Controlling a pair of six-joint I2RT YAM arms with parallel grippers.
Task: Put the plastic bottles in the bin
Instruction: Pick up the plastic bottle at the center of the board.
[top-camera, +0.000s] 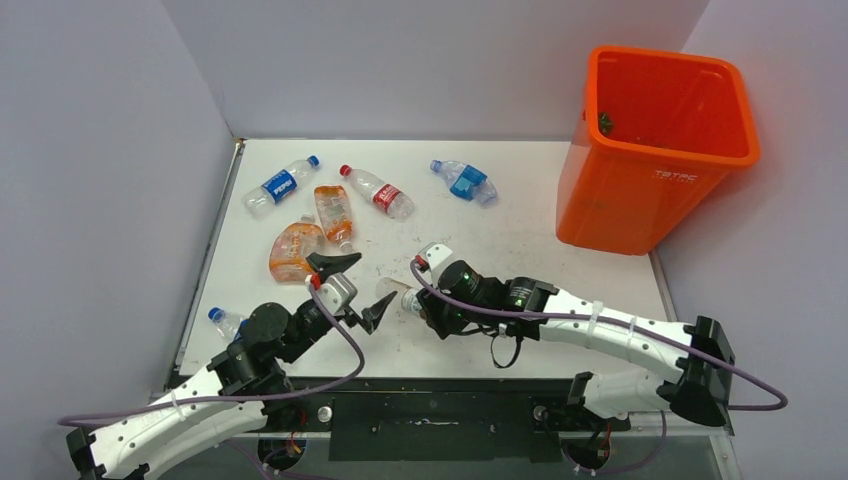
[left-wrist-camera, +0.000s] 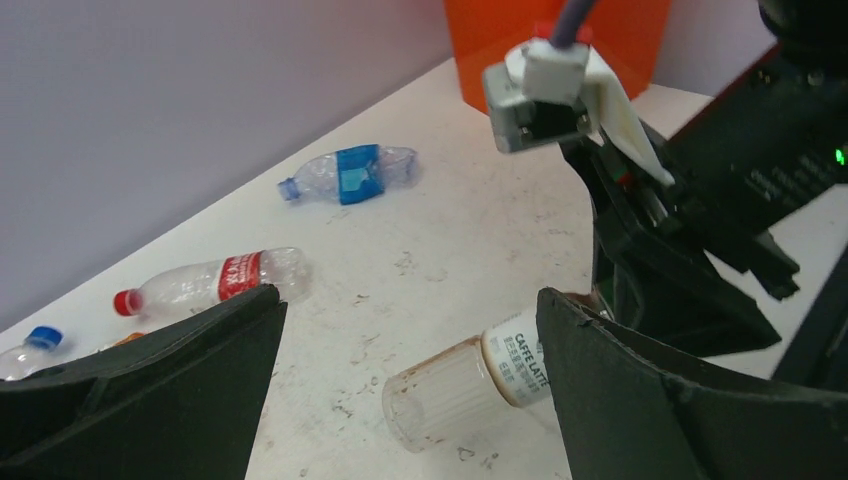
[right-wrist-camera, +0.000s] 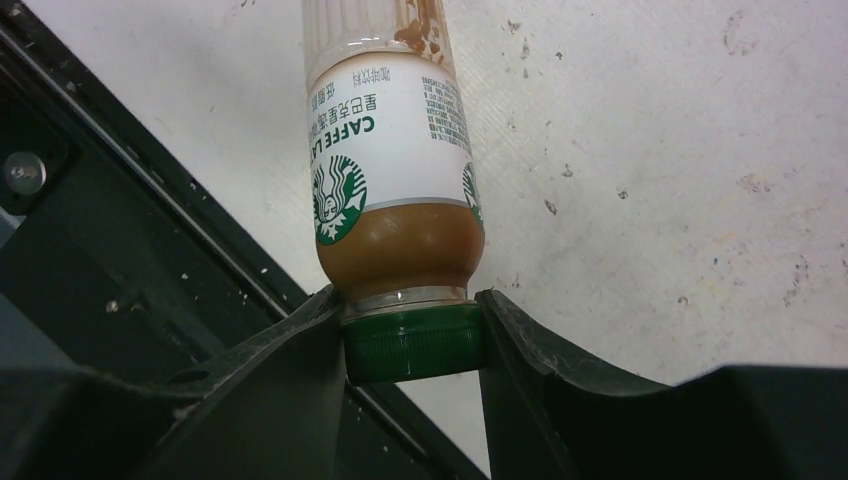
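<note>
Right gripper (right-wrist-camera: 413, 345): clenched on the green cap (right-wrist-camera: 415, 352) of the coffee bottle (right-wrist-camera: 395, 150), one finger on each side of the cap. The bottle's long axis runs straight out from the jaws, base away from the wrist, sloping down towards the table (top-camera: 520, 230).

In the overhead view that axis points left, so the bottle's base lies just beside the left gripper (top-camera: 357, 288). The left gripper is released, its fingers spread wide and holding nothing. The left wrist view shows the base lying between them, apart from both.

The bin (top-camera: 620, 200) stands upright at the far right corner of the table, well apart from the held bottle, to the right of it and further back. The right arm is the nearer arm to it. The move to come looks like a handover of the bottle to the left gripper.

A small dark item (top-camera: 605, 123) sits against the bin's inner wall. It is possibly a bottle, but too small to identify.

Six other bottles lie on the left and far side of the table:
- the Pepsi bottle (top-camera: 280, 187)
- the red-label bottle (top-camera: 378, 192)
- the crushed blue-label bottle (top-camera: 463, 182)
- two orange-tinted bottles (top-camera: 333, 212)
- a blue-capped bottle (top-camera: 225, 322) beside the left arm
</note>
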